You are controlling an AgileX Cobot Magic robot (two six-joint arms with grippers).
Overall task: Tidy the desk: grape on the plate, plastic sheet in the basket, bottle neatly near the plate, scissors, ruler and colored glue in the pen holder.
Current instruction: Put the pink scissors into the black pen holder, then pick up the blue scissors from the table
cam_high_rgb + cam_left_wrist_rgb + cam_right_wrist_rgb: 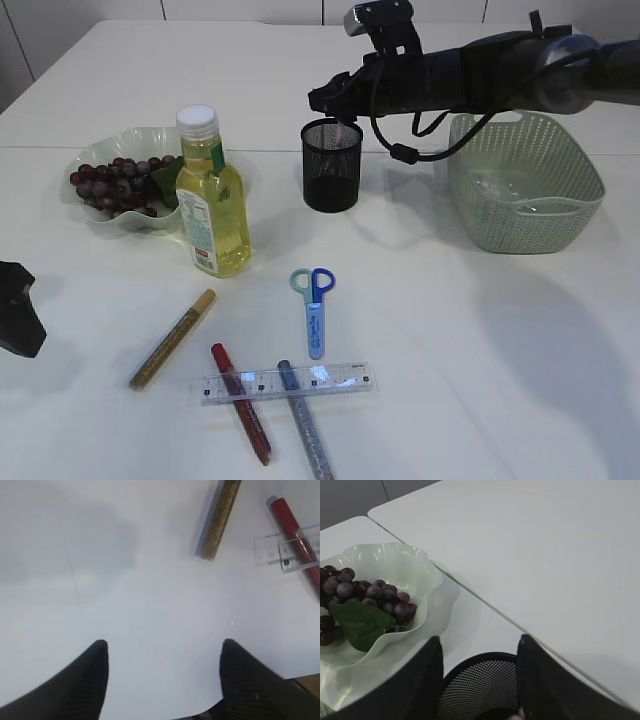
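Your right gripper (335, 103) hangs over the pen holder (331, 165), jaws spread, holding a small pink item. Left gripper (162, 680) is spread, empty. Next you release the pink item into the pen holder.

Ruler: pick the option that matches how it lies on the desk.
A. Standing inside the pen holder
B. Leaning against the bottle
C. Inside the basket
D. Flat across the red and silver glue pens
D: the clear ruler lies flat over the red glue pen and silver glue pen, below the scissors.
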